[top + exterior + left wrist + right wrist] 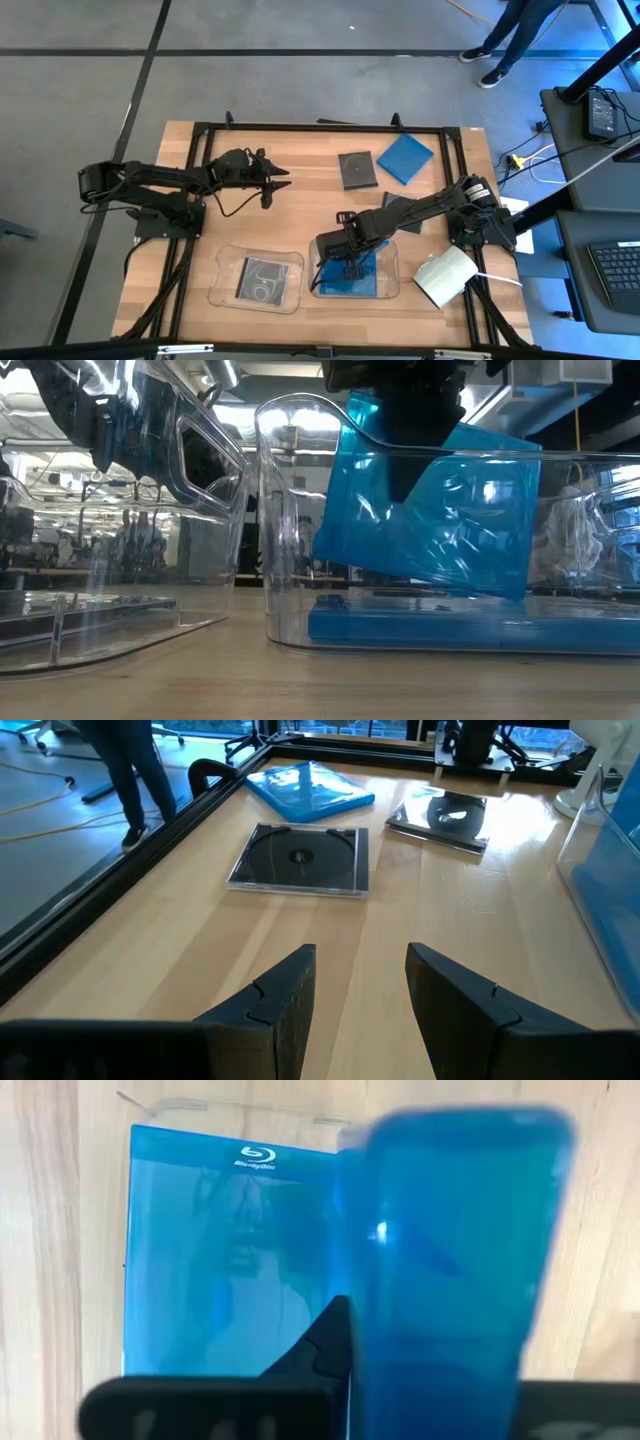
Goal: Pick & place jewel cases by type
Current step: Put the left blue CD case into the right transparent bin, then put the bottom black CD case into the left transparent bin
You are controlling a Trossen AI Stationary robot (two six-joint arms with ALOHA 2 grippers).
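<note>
Two clear trays [225, 290] sit near the table's [300, 150] front edge. Right end effector [345, 262] pinches a blue case [430, 510] on edge, tilted, above the right tray [290, 630], where another blue case [200, 1270] lies flat. Left end effector [278, 185] hovers spread over bare wood mid-table. One black case [357, 170] and one blue case [405, 157] lie flat near the back edge.
</note>
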